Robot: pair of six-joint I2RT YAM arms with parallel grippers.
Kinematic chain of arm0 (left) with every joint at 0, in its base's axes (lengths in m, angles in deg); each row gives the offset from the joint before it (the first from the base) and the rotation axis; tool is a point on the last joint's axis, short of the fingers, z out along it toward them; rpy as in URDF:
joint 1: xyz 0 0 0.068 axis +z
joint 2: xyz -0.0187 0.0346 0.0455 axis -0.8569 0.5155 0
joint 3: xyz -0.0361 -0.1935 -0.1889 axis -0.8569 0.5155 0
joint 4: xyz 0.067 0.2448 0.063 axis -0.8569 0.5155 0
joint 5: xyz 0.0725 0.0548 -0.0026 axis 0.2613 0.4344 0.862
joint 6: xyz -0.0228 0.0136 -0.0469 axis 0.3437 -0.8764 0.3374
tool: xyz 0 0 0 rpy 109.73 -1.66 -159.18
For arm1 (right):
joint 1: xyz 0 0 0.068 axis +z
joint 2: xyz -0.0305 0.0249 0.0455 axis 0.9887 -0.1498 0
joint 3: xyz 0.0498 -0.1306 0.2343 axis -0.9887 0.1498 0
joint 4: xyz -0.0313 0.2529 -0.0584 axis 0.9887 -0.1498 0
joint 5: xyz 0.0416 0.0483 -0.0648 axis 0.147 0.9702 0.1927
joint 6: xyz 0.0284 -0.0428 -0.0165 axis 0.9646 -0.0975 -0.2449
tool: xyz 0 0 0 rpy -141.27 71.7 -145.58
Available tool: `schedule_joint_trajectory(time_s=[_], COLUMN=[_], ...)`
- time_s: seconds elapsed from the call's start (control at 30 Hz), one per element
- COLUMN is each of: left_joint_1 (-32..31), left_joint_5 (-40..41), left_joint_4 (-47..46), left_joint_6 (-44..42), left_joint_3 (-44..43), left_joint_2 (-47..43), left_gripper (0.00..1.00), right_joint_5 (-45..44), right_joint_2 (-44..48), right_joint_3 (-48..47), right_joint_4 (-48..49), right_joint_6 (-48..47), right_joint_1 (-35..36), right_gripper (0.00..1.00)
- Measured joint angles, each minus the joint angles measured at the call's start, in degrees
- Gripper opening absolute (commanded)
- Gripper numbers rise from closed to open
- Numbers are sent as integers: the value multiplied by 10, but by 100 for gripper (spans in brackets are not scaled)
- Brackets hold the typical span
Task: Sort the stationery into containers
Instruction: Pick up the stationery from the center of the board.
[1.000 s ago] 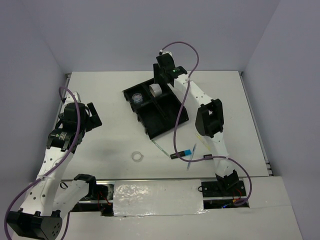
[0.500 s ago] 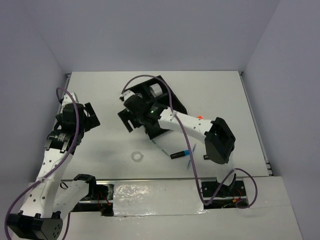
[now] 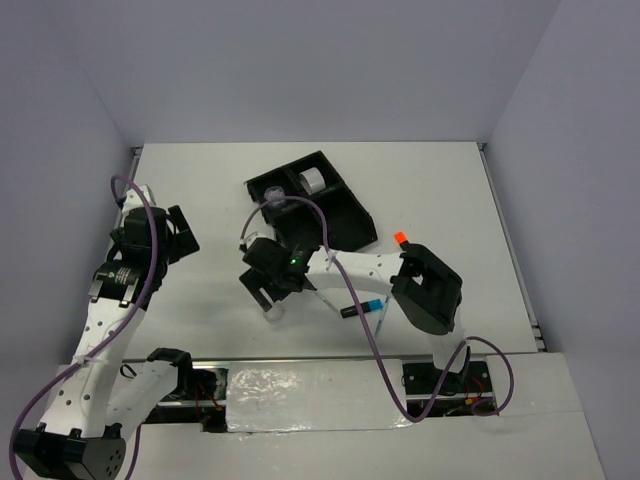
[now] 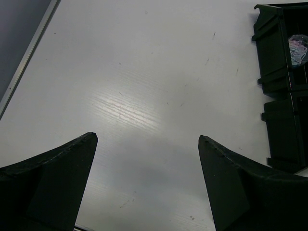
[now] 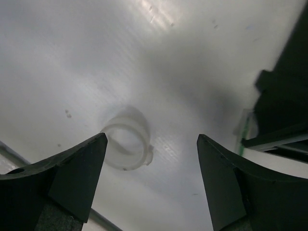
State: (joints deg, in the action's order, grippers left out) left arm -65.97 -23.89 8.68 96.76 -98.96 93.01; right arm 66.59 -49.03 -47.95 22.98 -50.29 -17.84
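Hovering over the clear tape roll (image 5: 127, 144), the right gripper (image 5: 150, 140) has its fingers spread wide and grips nothing; the roll lies on the white table (image 3: 200, 180) between them, nearer the left finger. The left gripper (image 4: 147, 138) is also wide open and empty, well left of the black tray (image 3: 362, 225), whose far compartments hold a pale tape roll (image 3: 312, 180) and a clear container of small clips

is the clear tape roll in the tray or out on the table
Out. The clear tape roll lies on the table, below the open right tool, not gripped and apart from the black tray.
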Motion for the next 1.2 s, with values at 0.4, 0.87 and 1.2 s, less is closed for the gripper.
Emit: schedule_joint_trajectory(time_s=[0.4, 0.87, 1.2], left_joint_1=[1, 1, 1], left_joint_5=[0, -5, -7], left_joint_4=[0, 0, 0], left_joint_6=[0, 0, 0], left_joint_3=[0, 0, 0], left_joint_2=[2, 4, 5], left_gripper=[99, 99, 99], right_joint_5=[73, 31, 24], right_joint_2=[0, -37, -1], right_joint_3=[47, 31, 26], right_joint_4=[16, 17, 19], right_joint_6=[9, 2, -14], right_joint_1=[31, 37, 27], right_gripper=[85, 57, 45])
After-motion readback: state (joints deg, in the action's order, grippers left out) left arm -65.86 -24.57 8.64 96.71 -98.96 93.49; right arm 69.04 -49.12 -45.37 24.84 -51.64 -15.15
